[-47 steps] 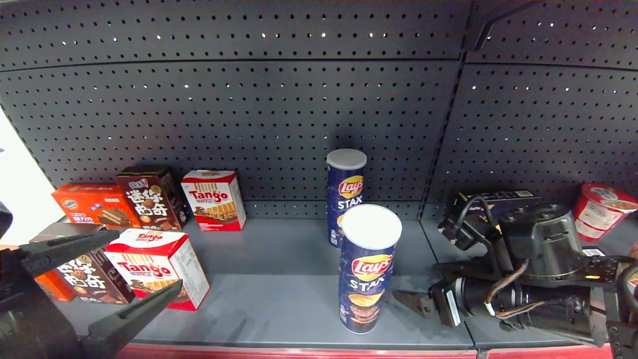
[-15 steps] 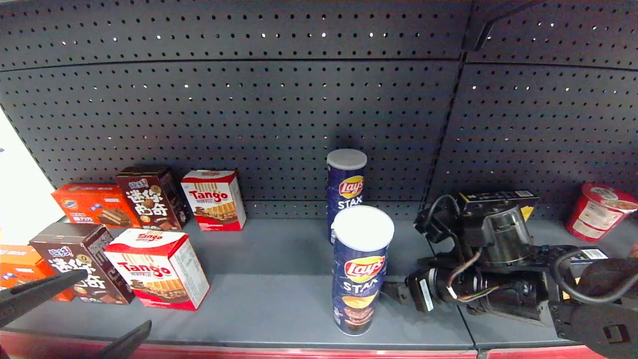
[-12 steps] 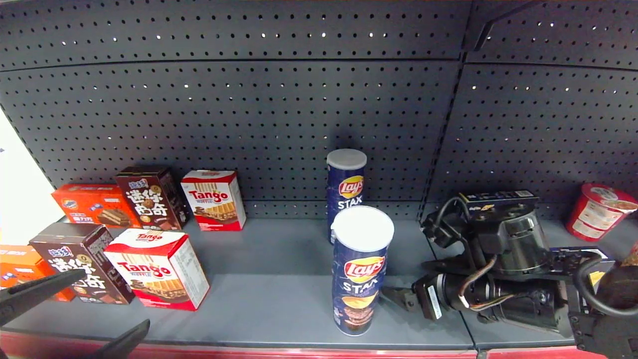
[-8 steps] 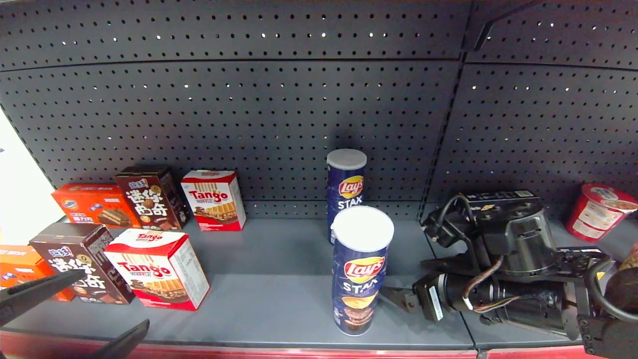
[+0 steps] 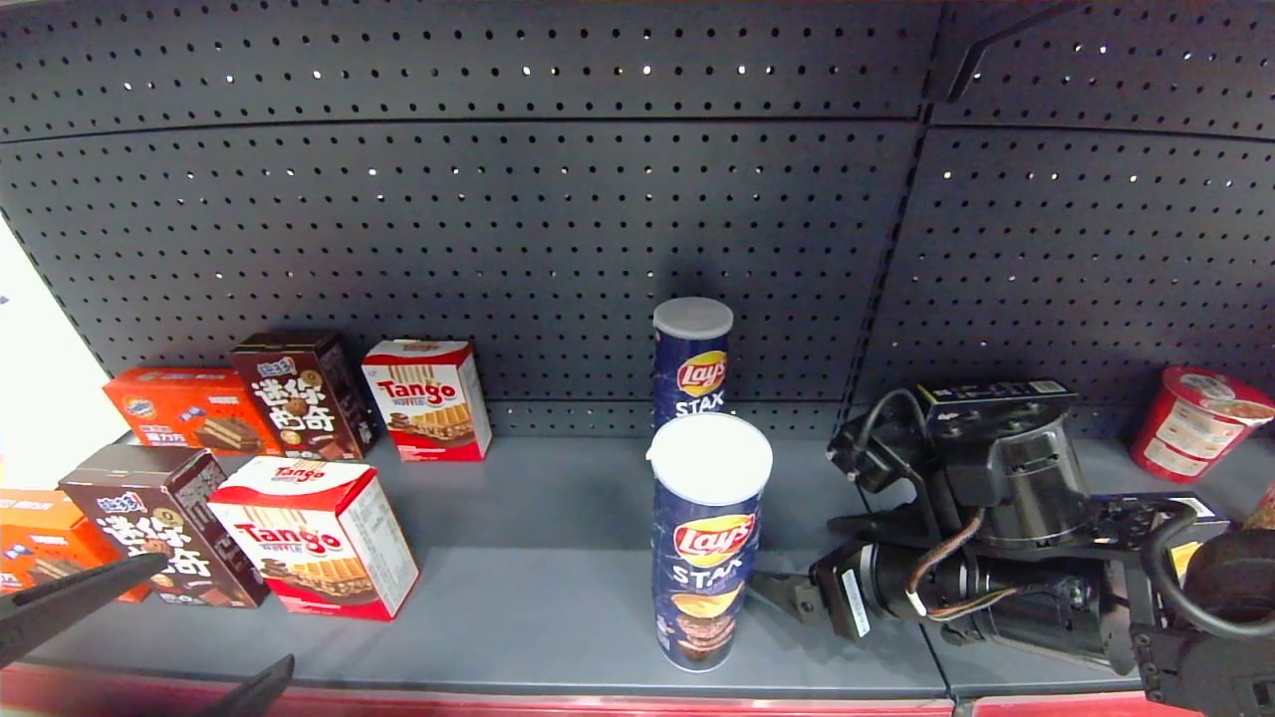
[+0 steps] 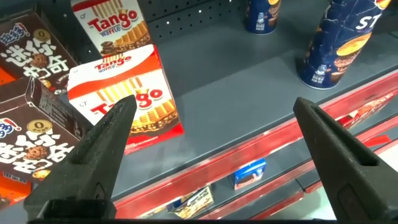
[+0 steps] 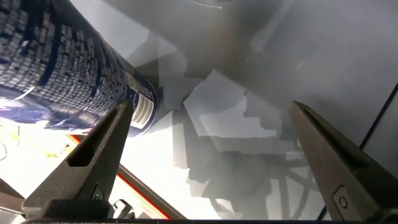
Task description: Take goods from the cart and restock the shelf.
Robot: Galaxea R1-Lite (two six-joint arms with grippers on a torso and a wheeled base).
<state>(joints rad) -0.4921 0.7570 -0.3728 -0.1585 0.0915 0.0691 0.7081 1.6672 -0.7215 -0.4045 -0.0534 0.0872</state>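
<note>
Lying low and nearly level over the grey shelf [image 5: 558, 588], the right arm comes in from the right with its wrist turned to the left, toward the foot of the near chip can [image 5: 707, 543]. The right gripper [image 7: 210, 109] has its fingers spread wide with only bare shelf between them. One finger [image 7: 102, 155] sits just beside the can's lower wall, outside it, and contact cannot be made out. That can stands close to the shelf's front edge, about mid-shelf, its white lid up. The far chip can [image 5: 691, 358] stands upright right behind it, against the pegboard back [image 5: 498, 249]. The left arm is held low at the near left, in front of the red price rail [image 5: 598, 705]. The left gripper [image 6: 214, 102] is also wide apart and holds nothing, pointing toward the shelf front near the near wafer box [image 5: 319, 538]. More cartons stand in two rows on the left: the far wafer box [image 5: 428, 398], two brown cookie boxes [image 5: 304, 393] and orange boxes [image 5: 189, 408]. A dark box [image 5: 996, 391] sits behind the right wrist, and a red cup of noodles [image 5: 1200, 408] leans at the far right.
</note>
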